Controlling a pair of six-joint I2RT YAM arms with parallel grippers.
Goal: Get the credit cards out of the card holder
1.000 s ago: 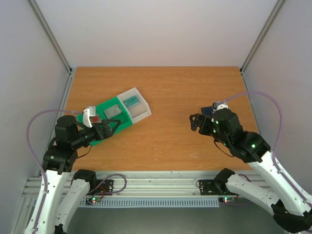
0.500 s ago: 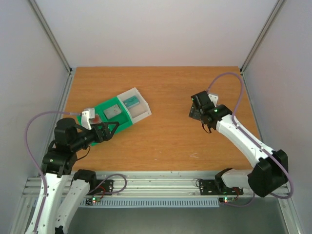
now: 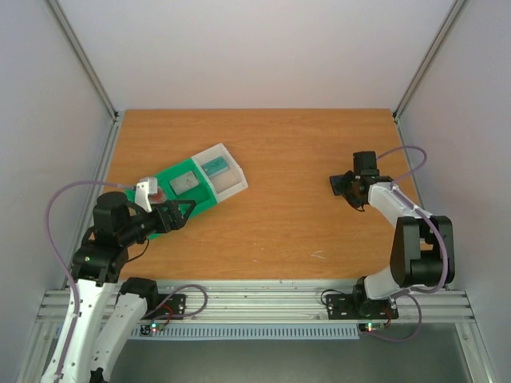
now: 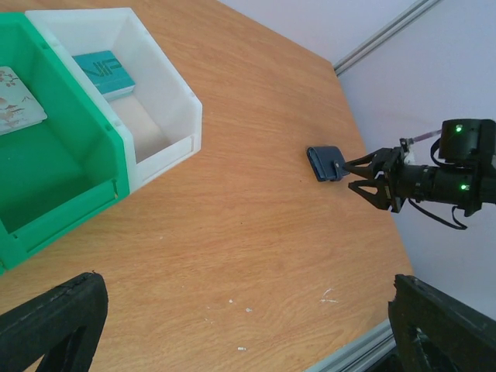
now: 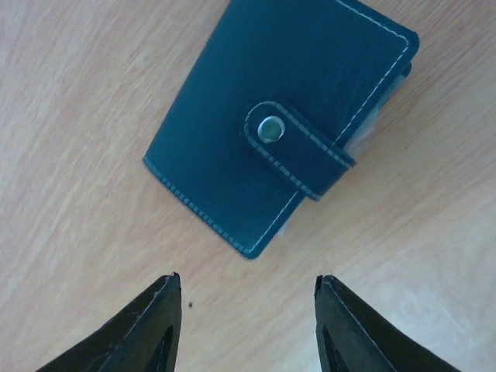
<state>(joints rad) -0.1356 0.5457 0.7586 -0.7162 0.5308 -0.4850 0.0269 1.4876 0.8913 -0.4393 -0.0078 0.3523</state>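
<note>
The card holder [image 5: 279,124], its clasp shut, lies flat on the right side of the surface [image 3: 271,159]. The right gripper [image 5: 246,283] is just before it, jaws apart, holding nothing. The left gripper [image 3: 182,214] is wide open beside the tray [image 4: 155,85].

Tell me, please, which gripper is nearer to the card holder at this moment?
The right. The right gripper points at the card holder, its fingertips just short of its edge, not touching. The left gripper hangs far across the table, beside the green-and-white tray.
</note>
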